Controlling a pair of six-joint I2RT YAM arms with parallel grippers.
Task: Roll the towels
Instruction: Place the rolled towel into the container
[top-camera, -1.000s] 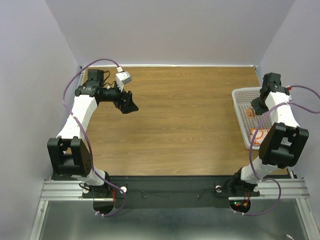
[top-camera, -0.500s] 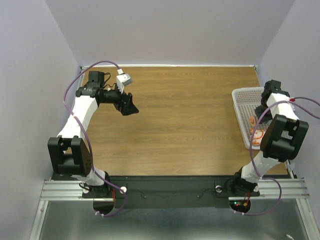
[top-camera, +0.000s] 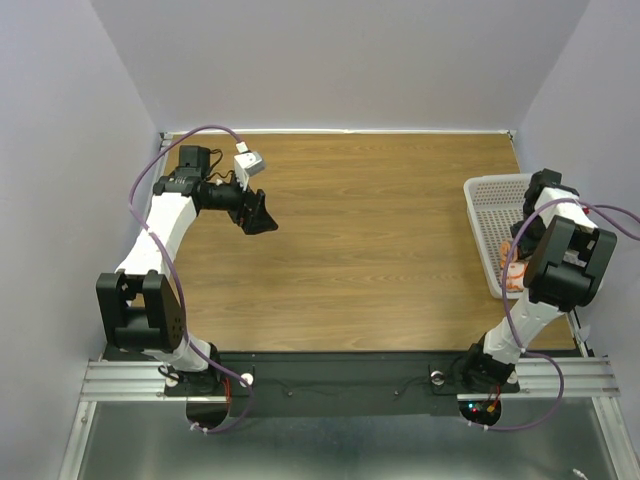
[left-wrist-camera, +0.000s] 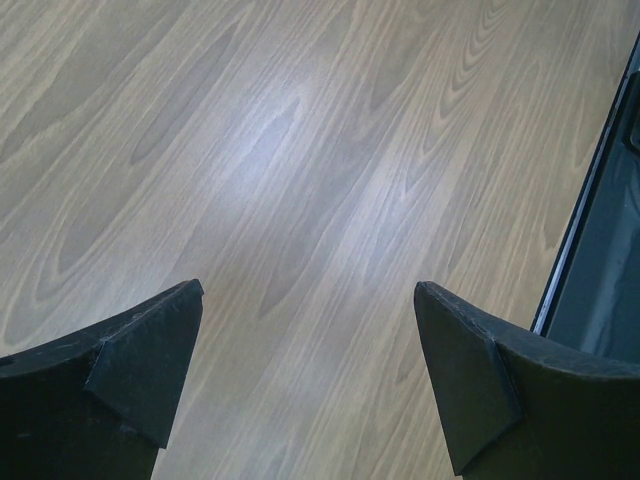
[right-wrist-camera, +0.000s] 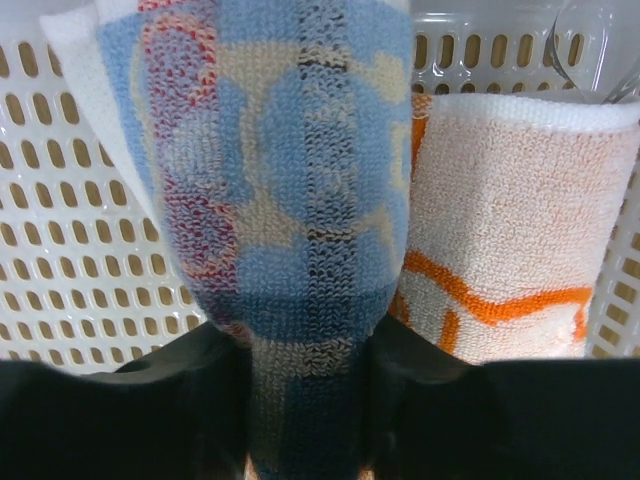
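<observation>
Reaching down into the white perforated basket (top-camera: 488, 186), which sits against the right edge of the desk (top-camera: 380, 250), the right arm (top-camera: 560, 262) has its jaws low inside it. The overhead view hides them behind the arm's own wrist.

The wrist view shows a rolled towel with blue and red print (right-wrist-camera: 300, 200) running straight down the middle and into the gap between the two dark fingers (right-wrist-camera: 185, 400). The roll narrows where it passes between them, and each finger lies against one side of it. The right jaws are therefore partly closed and pinching this blue-printed towel near its lower end. The rest of the roll stands out beyond the fingertips, against the basket's slotted wall (right-wrist-camera: 60, 250).

The second towel (right-wrist-camera: 510, 230), white with orange lines, is also rolled. It lies in the same basket, just beside the first on its right in the wrist view, and touches it along one side. It is outside the jaws, and neither finger is on it.

The left arm (top-camera: 165, 225) bends over the far left part of the desk. Its jaws are spread wide and hang above the bare wood. In its wrist view the two black fingers (left-wrist-camera: 140, 370) stand well apart at the bottom corners with only wood grain (left-wrist-camera: 300, 150) between them. Both towels lie far from them, across the desk.
</observation>
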